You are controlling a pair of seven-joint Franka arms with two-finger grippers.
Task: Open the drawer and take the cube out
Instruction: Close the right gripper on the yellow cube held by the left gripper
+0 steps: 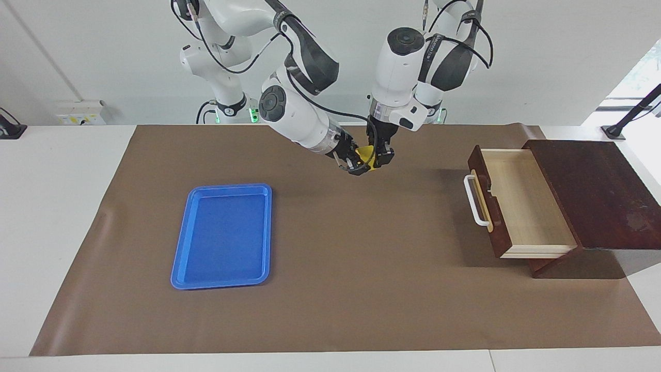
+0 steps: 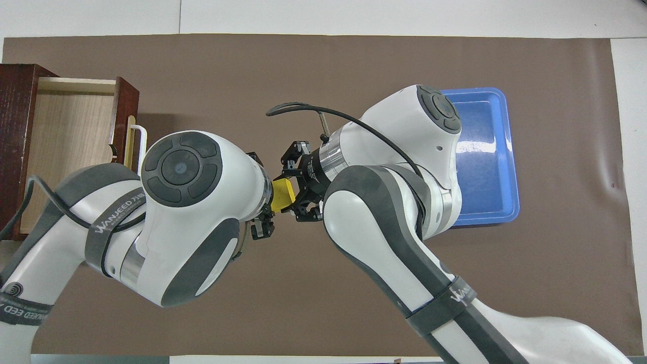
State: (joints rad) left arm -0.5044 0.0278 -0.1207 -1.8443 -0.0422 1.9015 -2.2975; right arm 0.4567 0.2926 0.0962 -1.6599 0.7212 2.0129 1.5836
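The drawer is pulled out of its dark wooden cabinet at the left arm's end of the table, and its pale inside is bare; it also shows in the overhead view. The yellow cube is up in the air over the middle of the brown mat, between the two grippers; the overhead view shows it too. My left gripper comes down from above and is shut on the cube. My right gripper meets it from the side, with its fingers standing open on either side of the cube.
A flat blue tray lies on the mat toward the right arm's end of the table. The white bar handle sticks out from the drawer's front. The brown mat covers most of the table.
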